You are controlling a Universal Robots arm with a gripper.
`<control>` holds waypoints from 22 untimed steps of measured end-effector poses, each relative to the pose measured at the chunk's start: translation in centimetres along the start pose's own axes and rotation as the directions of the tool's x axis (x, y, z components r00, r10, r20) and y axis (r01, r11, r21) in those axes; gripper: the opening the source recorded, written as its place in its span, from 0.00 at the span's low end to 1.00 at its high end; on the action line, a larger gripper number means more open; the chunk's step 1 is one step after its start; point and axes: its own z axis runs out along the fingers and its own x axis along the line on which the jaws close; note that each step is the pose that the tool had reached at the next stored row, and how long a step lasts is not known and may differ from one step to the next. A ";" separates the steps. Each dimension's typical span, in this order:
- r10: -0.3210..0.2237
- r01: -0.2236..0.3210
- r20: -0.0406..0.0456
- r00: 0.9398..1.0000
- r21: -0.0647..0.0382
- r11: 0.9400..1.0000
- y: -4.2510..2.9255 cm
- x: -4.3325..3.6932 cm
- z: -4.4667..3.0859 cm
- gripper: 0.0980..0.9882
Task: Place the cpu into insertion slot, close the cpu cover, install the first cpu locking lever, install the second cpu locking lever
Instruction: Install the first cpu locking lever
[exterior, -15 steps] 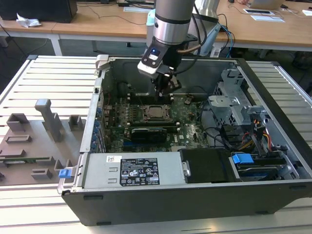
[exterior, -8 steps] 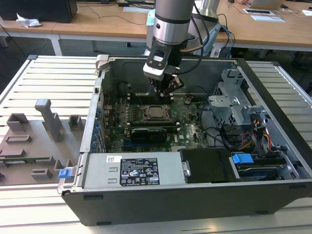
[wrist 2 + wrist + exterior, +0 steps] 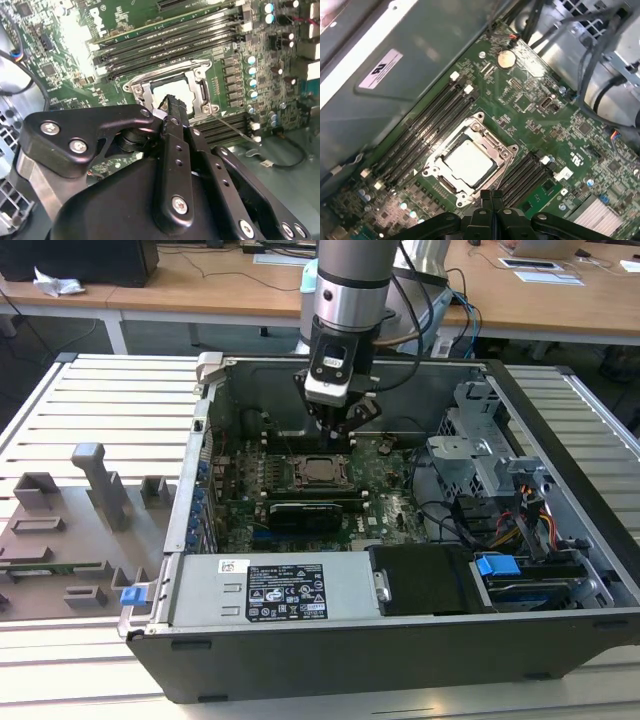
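A robotics lab: an open computer case (image 3: 400, 660) sits on a slatted aluminium bench (image 3: 110, 400), with wooden desks (image 3: 200, 285) behind it.

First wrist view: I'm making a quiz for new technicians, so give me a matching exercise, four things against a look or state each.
1 cpu
2 cpu cover
3 coin cell
4 gripper

a round, silver, on the green board
b black, shut, at the frame's edge
c metal frame lying flat around the chip
d pale grey square inside the frame

Pairs: 1-d; 2-c; 3-a; 4-b
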 end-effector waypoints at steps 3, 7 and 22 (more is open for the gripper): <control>-0.055 0.055 0.003 0.998 0.000 0.998 0.00 0.00 0.00 0.01; -0.108 0.108 0.006 0.994 0.000 0.994 0.00 0.00 0.00 0.01; -0.361 0.361 0.022 0.932 0.002 0.933 0.00 0.00 0.00 0.01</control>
